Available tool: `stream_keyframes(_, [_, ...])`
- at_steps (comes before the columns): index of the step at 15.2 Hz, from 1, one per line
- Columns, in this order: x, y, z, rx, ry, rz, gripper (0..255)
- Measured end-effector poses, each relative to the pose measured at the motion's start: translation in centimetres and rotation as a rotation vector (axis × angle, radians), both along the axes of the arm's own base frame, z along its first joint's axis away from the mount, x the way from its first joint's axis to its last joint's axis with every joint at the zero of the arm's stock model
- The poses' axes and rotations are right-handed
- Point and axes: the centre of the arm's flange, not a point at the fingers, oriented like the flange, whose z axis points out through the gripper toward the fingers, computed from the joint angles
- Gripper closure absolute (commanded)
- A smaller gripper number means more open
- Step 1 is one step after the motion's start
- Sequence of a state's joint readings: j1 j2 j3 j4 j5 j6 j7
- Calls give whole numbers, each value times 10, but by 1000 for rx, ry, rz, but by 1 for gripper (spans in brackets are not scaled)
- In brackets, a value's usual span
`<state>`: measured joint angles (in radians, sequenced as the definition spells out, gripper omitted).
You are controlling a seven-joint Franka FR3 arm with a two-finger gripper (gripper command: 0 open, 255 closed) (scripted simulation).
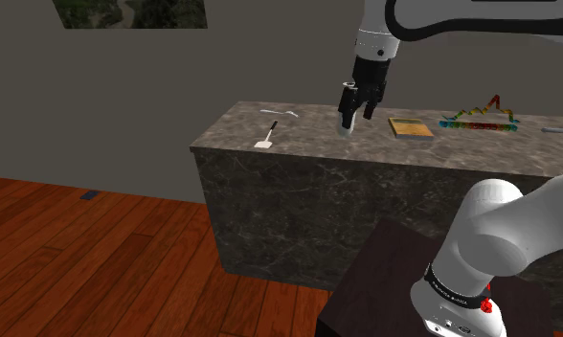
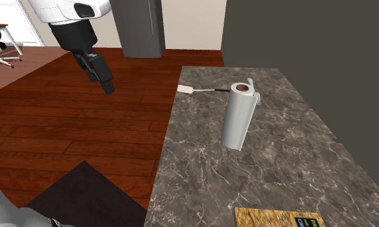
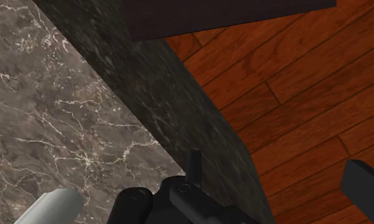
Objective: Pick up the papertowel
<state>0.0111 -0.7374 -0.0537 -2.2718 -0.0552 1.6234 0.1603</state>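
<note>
Hand point(image 1: 358, 117) on the white arm, upper middle of the shoulder view, black fingers spread apart and clasping nothing, presumably wide enough to fit round a fat roll. Pointed downward where wood floor point(image 2: 66, 129) meets the near edge of the desk point(image 2: 298, 161), a long dark marbled block down the right of the second exterior view; hence both boards and stone under the wrist camera.

Papertowel point(image 2: 239, 116) upright on the desk top, centre right of that frame, pale grey with a brown core, not held. Seen peeking out at the lower fingertip in the shoulder view, contact not discernible. Standing so, curved sides free for a sideways grasp. Next, probably: lower and close around the roll.

Yellow-brown book point(image 2: 278, 218) flat at the bottom edge. White spatula point(image 2: 187, 89) beyond the roll, clear of the likely approach.
</note>
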Motion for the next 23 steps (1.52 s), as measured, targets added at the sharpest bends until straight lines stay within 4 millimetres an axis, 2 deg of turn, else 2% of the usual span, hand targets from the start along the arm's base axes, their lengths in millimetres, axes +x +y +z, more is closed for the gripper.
stream_keyframes(1, [0, 0, 0, 0, 0, 0, 0])
stream_keyframes(3, [6, -15, 0, -2, 1, 11, 0])
stream_keyframes(8, [32, -68, 4, -9, 7, 56, 0])
stream_keyframes(10, [45, -97, 6, -12, 9, 75, 0])
stream_keyframes(18, [95, -187, 12, -25, 19, 152, 0])
stream_keyframes(23, [133, -239, 14, -34, 26, 201, 0])
